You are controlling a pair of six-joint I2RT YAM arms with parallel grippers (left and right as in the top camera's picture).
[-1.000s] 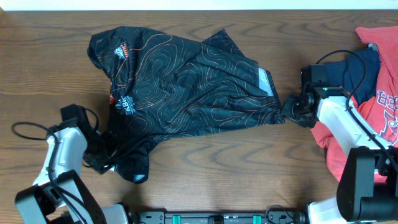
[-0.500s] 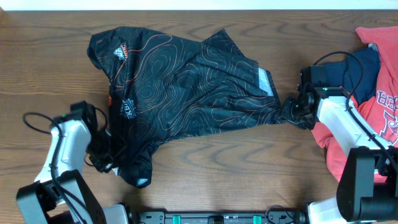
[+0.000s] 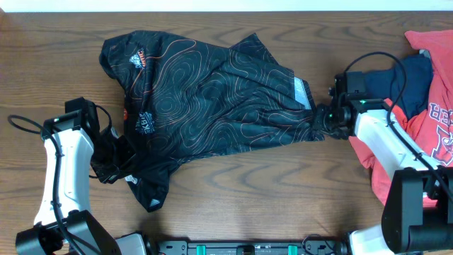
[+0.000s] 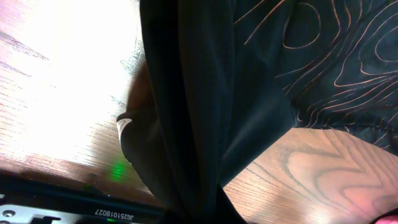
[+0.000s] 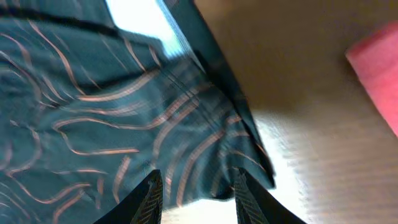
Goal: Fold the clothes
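The black jersey (image 3: pixel 212 92) with thin orange contour lines lies crumpled across the middle of the table (image 3: pixel 269 191). My left gripper (image 3: pixel 117 161) is shut on its lower left part. In the left wrist view the black cloth (image 4: pixel 311 62) runs straight down into the jaws and hides them. My right gripper (image 3: pixel 323 122) is at the jersey's right corner. Its fingers (image 5: pixel 152 196) stand apart, and the edge of the jersey (image 5: pixel 93 93) lies between their tips without being pinched.
A red T-shirt (image 3: pixel 432 120) and a navy one (image 3: pixel 414 81) are heaped at the right edge, just behind the right arm. A bit of the red cloth (image 5: pixel 373 62) shows in the right wrist view. Bare wood runs along the front and the left side.
My left gripper closed on the jersey's lower left part and rose, lifting the cloth there. My right gripper shifted slightly left and up at the right corner.
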